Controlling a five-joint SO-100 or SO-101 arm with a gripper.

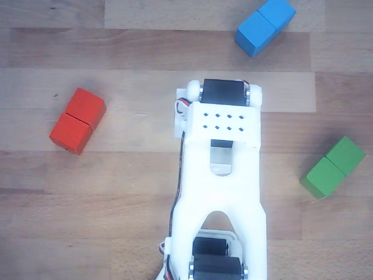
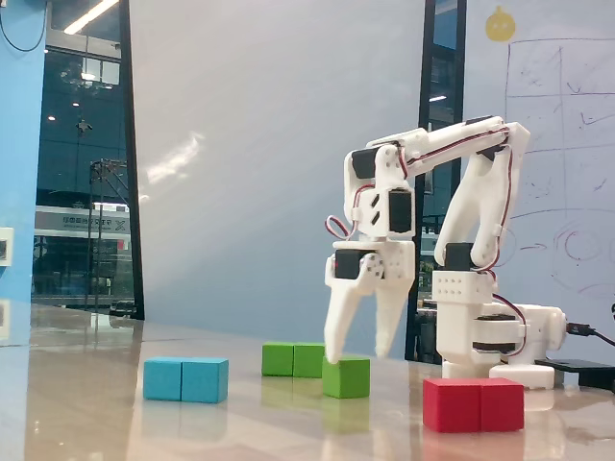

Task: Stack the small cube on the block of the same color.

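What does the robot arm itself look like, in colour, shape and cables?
The arm is made of white plastic links with black servo motors at the joints. Thin red, black and white wires run along it. The gripper has two long, tapering white fingers. In the other view, a flat white plate carries two rows of small round holes. The base is white too.

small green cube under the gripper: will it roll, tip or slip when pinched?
The small cube rests on a flat face on the table, so it probably won't roll or tip. Its faces look plain and matte, so likely decent grip. It looks solid, so probably stiff. The gripper is open around its top.
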